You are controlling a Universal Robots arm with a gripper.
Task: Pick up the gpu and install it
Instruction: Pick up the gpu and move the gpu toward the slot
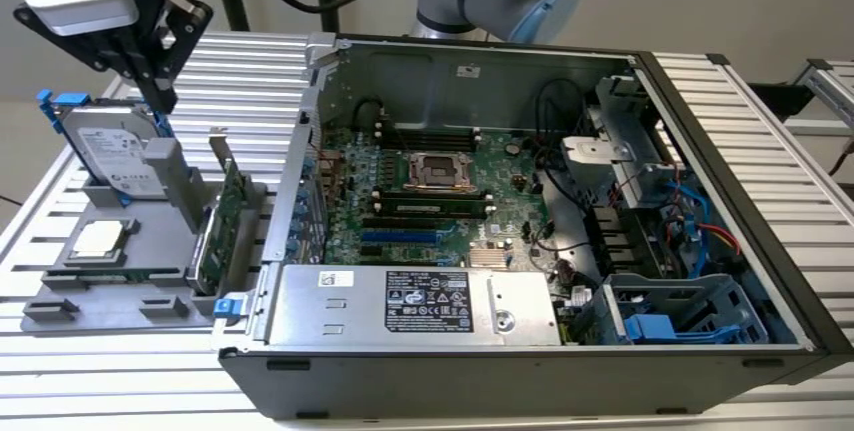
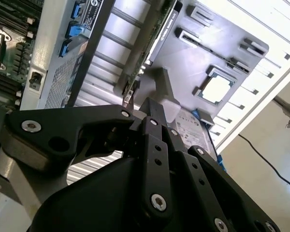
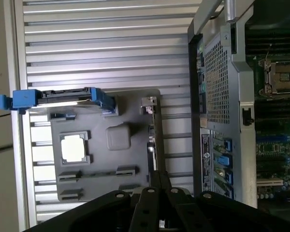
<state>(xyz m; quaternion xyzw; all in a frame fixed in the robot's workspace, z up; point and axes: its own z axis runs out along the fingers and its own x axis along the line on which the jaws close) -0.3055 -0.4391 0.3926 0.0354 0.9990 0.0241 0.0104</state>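
- Exterior view: one slatted metal table point(image 1: 120, 391) carries one open computer case point(image 1: 534, 391) and, at the exterior view's left, one grey holder point(image 1: 67, 311).
- Holder contents: one gpu point(image 1: 230, 213) upright beside the case, one hard drive point(image 1: 114, 151), one processor chip point(image 1: 100, 239).
- Gripper point(image 1: 160, 97) hangs above the drive, fingers pressed together, empty.

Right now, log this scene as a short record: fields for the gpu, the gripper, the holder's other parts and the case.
gpu: stands on edge in the grey holder, on the side nearest the case; not yet picked up
gripper: above the holder, by the hard drive, apart from the gpu
hard drive: upright in a blue frame
processor chip: lies flat in the holder
computer case: open, motherboard exposed
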